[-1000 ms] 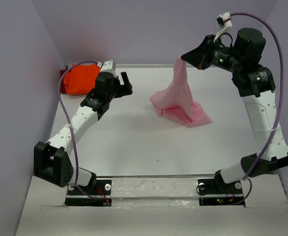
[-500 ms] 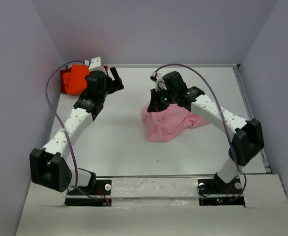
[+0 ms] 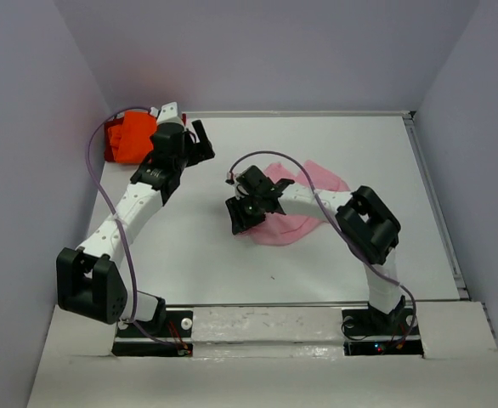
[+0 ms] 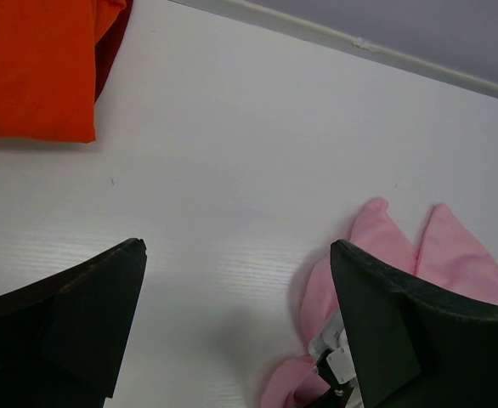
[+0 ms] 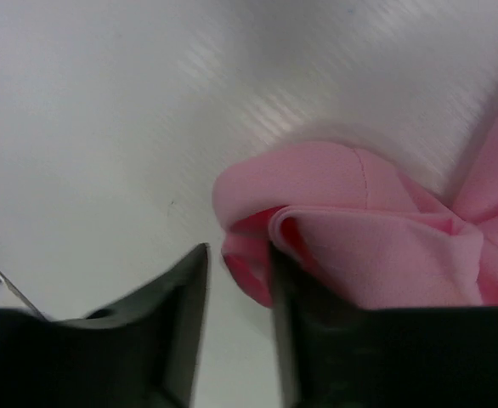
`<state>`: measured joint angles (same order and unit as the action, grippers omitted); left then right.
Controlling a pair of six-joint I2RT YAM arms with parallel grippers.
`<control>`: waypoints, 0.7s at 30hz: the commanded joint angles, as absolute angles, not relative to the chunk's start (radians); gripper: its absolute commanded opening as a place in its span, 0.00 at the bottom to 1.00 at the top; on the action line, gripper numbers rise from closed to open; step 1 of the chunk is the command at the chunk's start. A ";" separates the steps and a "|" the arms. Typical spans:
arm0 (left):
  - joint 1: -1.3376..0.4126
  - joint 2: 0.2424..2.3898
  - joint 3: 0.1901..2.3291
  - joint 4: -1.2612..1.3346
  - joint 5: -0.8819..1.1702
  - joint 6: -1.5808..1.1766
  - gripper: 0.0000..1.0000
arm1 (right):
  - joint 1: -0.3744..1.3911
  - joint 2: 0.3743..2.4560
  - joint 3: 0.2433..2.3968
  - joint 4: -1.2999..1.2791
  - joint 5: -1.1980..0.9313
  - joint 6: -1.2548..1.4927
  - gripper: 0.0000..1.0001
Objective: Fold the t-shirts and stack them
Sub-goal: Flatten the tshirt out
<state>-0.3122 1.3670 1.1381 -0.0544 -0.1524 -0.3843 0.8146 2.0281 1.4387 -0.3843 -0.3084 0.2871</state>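
Right wrist: right gripper [image 5: 239, 276] fingers slightly apart at the pink t-shirt [image 5: 376, 255] fold, seemingly loose; left gripper [image 4: 236, 255] gapes nearby

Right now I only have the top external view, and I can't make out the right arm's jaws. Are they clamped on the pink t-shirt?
Observer: No. In the right wrist view the right gripper has its jaws slightly parted, table showing between them, and the folded edge of the pink t-shirt lies at their tips.
Operator: Anything in the left jaws?
Observer: Nothing. The left wrist view shows the left gripper wide open over bare table, apart from the orange and pink t-shirts.
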 commanded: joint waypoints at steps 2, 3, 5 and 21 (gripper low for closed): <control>-0.330 1.367 1.180 -0.072 -0.127 -0.390 0.99 | 0.808 1.898 1.497 -0.345 -0.097 0.282 0.61; -0.350 1.365 1.189 -0.086 -0.170 -0.387 0.99 | 0.808 1.875 1.509 -0.360 -0.068 0.278 0.62; -0.434 1.362 1.190 -0.127 -0.254 -0.380 0.99 | 0.808 1.809 1.519 -0.425 0.052 0.272 0.63; -0.634 1.160 0.884 -0.313 -0.181 -0.509 0.95 | 0.696 1.516 1.344 -0.509 0.275 0.305 0.65</control>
